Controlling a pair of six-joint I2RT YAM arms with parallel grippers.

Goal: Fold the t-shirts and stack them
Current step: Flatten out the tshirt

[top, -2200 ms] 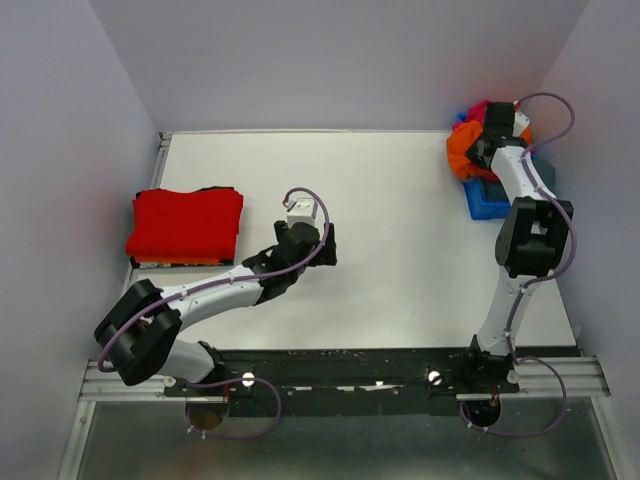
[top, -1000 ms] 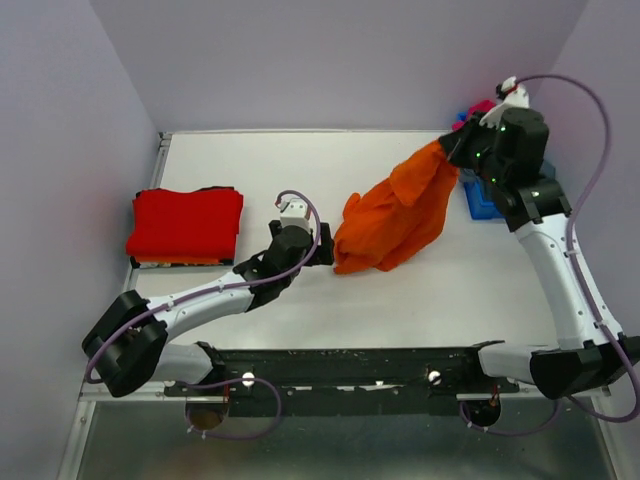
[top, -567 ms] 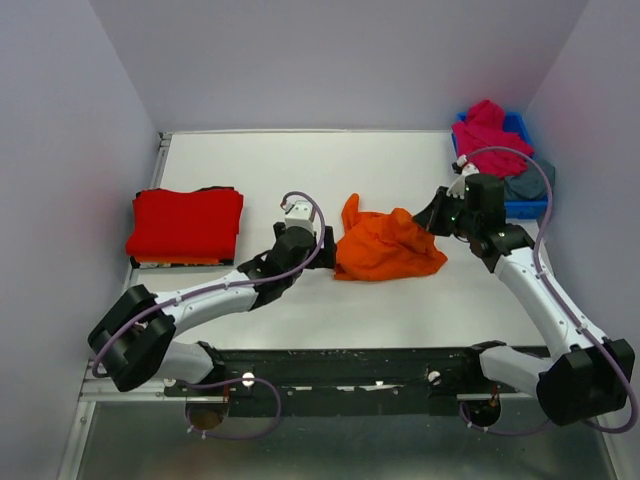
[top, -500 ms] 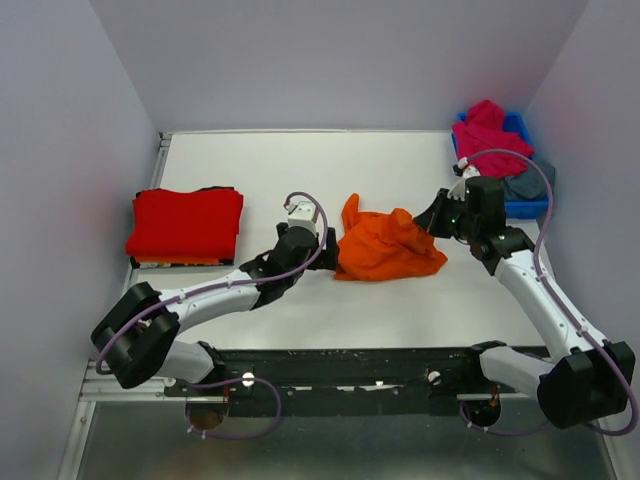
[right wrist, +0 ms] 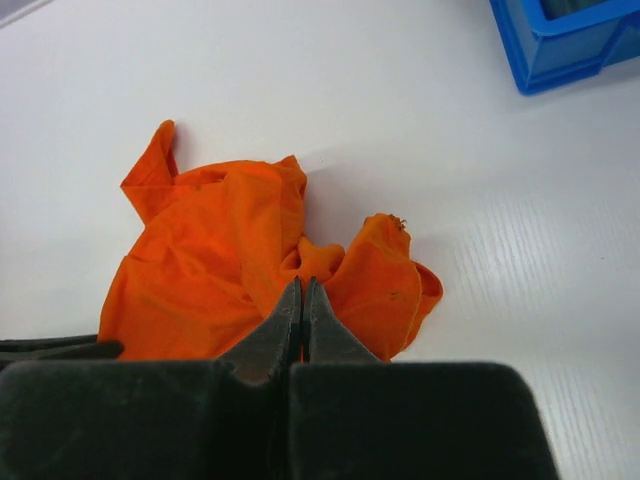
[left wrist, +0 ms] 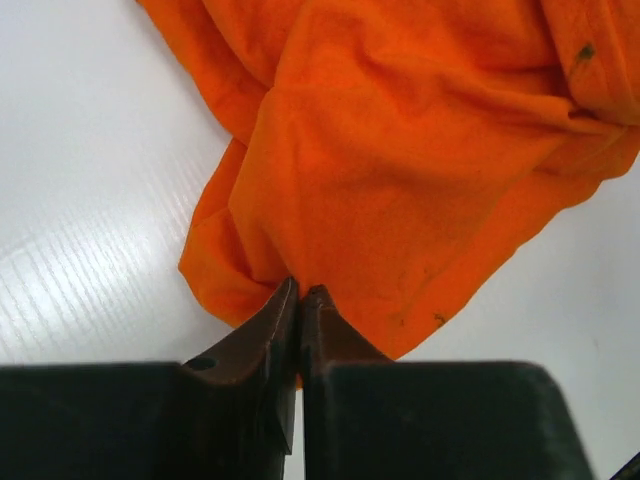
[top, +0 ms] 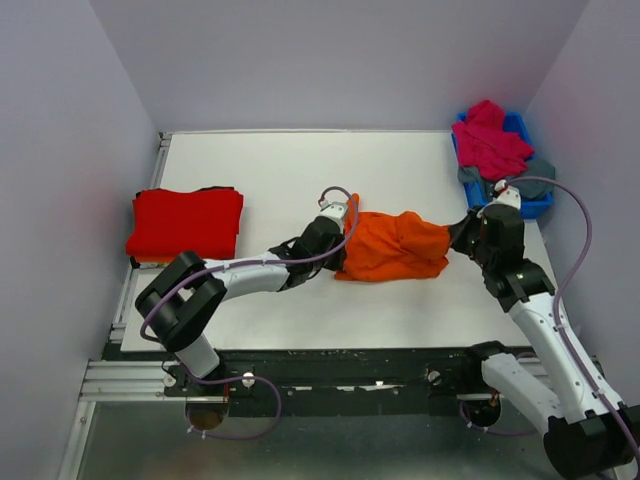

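In the middle of the top view, the orange t-shirt (top: 395, 245) lies crumpled on the white table (top: 280, 170), stretched sideways between the two arms. The left gripper (top: 343, 248) sits at the shirt's left end. In the left wrist view its fingers (left wrist: 285, 310) are pressed almost together, pinching the near edge of the orange cloth, and the rest of the shirt spreads up and to the right across the frame. The right gripper (top: 460, 238) sits at the shirt's right end. In the right wrist view its jaws are closed tight on a fold at the middle of the bunched cloth, with rumpled lobes on either side.

At the left edge of the table, right beside the left arm, a red t-shirt (top: 185, 225) lies folded into a neat rectangle. A thin strip of orange shows along its lower edge.

At the upper right corner stands a blue bin (top: 535, 205). A pink t-shirt (top: 490, 140) is heaped over its rim, and a grey-blue t-shirt (top: 540, 170) lies bunched beside it in the bin.
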